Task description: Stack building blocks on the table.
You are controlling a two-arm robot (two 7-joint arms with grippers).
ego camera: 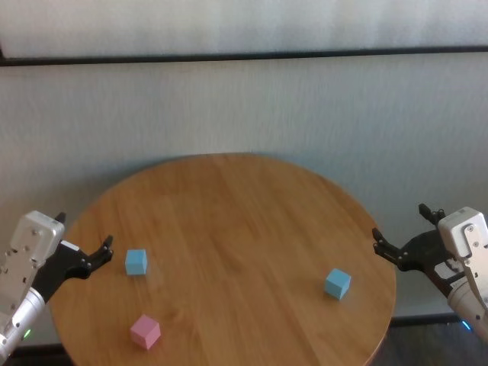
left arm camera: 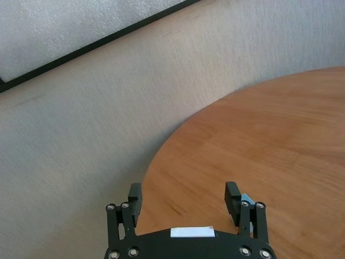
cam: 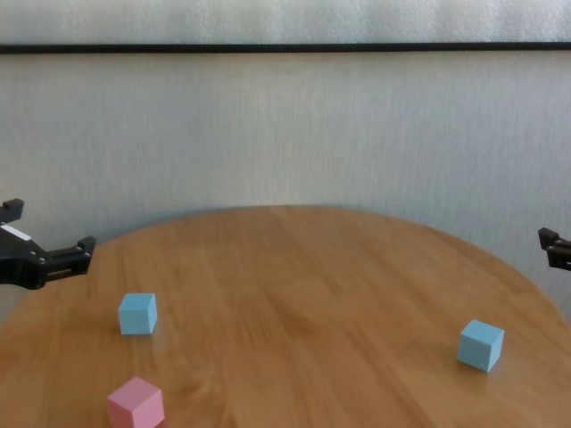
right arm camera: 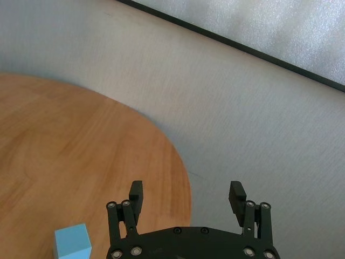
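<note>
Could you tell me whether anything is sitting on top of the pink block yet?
No. The pink block has a bare top and stands alone on the table; both blue blocks lie apart. Its underside is hidden.

**Three blocks spread over the table**

Three building blocks are set singly on the table (ego camera: 236, 221), none stacked. One block (ego camera: 136, 261) is placed near the left edge. A second (ego camera: 145, 332) is set before it, toward the near left edge. The third (ego camera: 337, 283) is placed well apart, near the right edge.
</note>
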